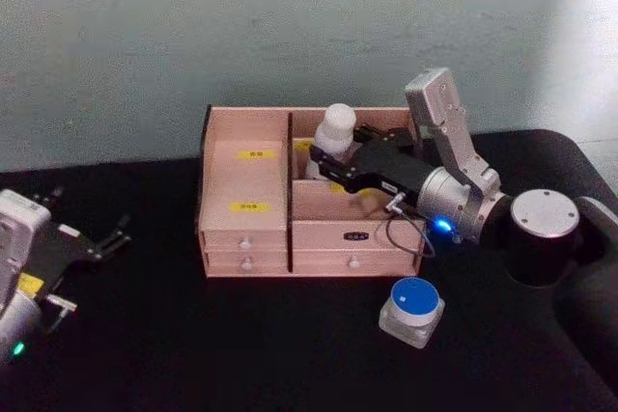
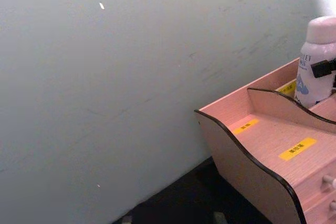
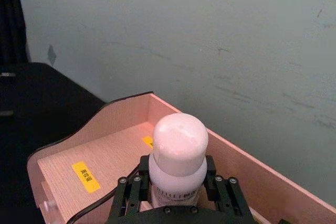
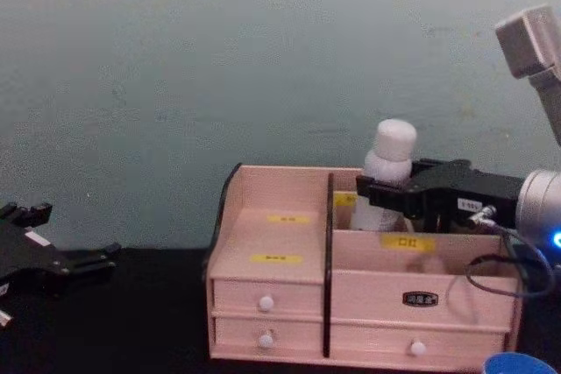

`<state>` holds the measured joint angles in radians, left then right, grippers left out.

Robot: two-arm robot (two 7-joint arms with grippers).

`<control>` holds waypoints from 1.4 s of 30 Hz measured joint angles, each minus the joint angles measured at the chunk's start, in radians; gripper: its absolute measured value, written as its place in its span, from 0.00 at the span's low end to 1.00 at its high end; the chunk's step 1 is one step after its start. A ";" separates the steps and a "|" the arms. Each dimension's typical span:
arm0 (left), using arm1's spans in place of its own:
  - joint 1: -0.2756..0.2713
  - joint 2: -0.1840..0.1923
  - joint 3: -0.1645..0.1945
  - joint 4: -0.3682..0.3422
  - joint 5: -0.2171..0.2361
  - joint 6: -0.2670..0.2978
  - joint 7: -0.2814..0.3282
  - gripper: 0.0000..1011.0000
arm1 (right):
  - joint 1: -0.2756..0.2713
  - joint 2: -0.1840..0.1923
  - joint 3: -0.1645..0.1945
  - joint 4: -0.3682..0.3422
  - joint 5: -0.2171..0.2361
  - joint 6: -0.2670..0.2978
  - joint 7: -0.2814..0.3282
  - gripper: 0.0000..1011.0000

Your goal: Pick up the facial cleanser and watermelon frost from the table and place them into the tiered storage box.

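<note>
A blue-lidded jar (image 1: 412, 308) is seen toward the table's (image 1: 193, 354) front right, just before the box (image 1: 241, 180). At the table's left edge the left gripper (image 1: 92, 219) is parked, its fingers apparently spread wide. The right gripper (image 1: 323, 166) is clamped on the leaning white bottle (image 1: 338, 127) in the box's rear right compartment, beside the divider.

- Box (image 1: 246, 180): stepped pinkish wood, stood on counter (image 1: 193, 335).
- Cleanser (image 1: 338, 127): white bottle held leaning in its rear right compartment.
- Frost (image 1: 412, 308): blue-lidded jar sat near its front right corner.
</note>
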<state>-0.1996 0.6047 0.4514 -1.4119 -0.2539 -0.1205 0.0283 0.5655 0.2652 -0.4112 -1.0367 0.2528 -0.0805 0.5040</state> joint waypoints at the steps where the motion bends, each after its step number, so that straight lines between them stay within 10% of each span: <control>1: 0.000 0.000 0.000 0.000 0.000 0.000 0.000 0.99 | 0.000 0.000 0.000 0.001 0.000 0.000 0.000 0.59; 28: 0.000 0.000 0.000 0.000 0.000 0.000 0.000 0.99 | 0.001 0.000 -0.001 0.003 0.001 0.009 -0.002 0.59; 42: 0.000 0.000 0.000 0.000 0.000 0.000 0.000 0.99 | 0.001 0.000 -0.001 0.003 0.000 0.009 -0.001 0.96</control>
<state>-0.1995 0.6047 0.4514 -1.4119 -0.2539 -0.1206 0.0283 0.5663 0.2651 -0.4124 -1.0335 0.2527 -0.0715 0.5027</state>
